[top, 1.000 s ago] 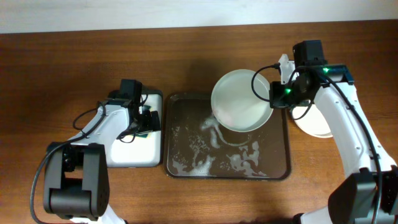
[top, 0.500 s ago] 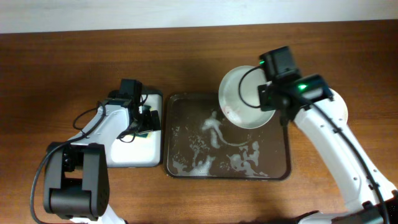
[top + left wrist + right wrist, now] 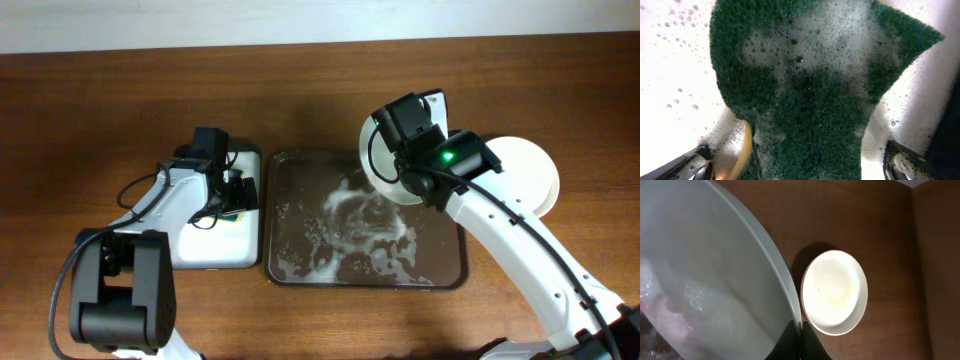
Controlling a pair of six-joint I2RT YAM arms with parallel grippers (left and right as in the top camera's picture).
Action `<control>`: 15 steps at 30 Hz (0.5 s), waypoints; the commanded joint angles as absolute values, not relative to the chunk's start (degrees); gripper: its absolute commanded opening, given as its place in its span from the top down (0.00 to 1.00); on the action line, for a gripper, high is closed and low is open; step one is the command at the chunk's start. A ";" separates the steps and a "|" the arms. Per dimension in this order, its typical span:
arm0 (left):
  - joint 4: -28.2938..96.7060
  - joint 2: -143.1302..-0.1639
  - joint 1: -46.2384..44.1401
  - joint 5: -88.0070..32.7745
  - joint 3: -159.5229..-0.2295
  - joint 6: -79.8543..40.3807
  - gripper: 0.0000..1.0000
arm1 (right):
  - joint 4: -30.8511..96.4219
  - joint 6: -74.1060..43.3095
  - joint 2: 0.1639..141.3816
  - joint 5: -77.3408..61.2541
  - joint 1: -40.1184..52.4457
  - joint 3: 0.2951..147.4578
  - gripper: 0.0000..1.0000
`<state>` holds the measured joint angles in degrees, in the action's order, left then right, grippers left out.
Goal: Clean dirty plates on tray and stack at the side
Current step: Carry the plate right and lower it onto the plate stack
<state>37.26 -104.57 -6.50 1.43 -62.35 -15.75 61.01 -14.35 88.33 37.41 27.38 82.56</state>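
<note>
Dark brown and glossy, the tray (image 3: 440,255) lies at the middle of the wooden table (image 3: 100,100), its base streaked with white foam (image 3: 350,215).

At about 1 o'clock on the tray, the right gripper (image 3: 801,332) holds a pale plate (image 3: 374,150) tilted steeply over the tray's far right corner. In the right wrist view its two fingers are pinched tight on the plate's rim, one on each face. The inner face of the plate is wet, with suds and a faint pinkish trace towards its lower edge.

At 3 o'clock from the tray, just off its right side, a white plate (image 3: 528,172) lies flat on the bare wood, well apart from the held one. Whether more plates lie beneath it cannot be told.

At 9 o'clock from the tray, close beside it, stands a small tray (image 3: 210,250) with a black rim and a white inside. The left gripper (image 3: 799,167) hangs over it with its jaws spread wide and nothing between them. Directly below lies a green sponge (image 3: 810,100), thick with lather, on the wet white floor of the small tray. The fingertips show at either side of the sponge and do not grip it.
</note>
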 commanded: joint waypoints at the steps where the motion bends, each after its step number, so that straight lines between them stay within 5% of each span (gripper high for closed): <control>1: 37.10 -104.88 -6.22 0.82 -61.89 -15.09 0.00 | 60.71 -12.80 88.51 34.35 27.38 83.05 0.96; 6: 37.12 -104.88 -6.22 0.82 -61.89 -15.11 0.00 | 61.17 -20.84 88.51 44.69 27.31 83.05 0.96; 11: 36.97 -104.88 -6.22 0.82 -61.89 -15.11 0.00 | 59.99 -12.03 88.51 40.23 27.38 83.05 0.96; 15: 36.93 -104.88 -6.22 0.82 -61.89 -15.11 0.00 | 60.58 -17.54 88.51 46.81 27.38 83.05 0.96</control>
<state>37.06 -104.57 -6.50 1.43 -62.35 -15.75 60.51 -15.07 88.33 41.69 27.38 82.56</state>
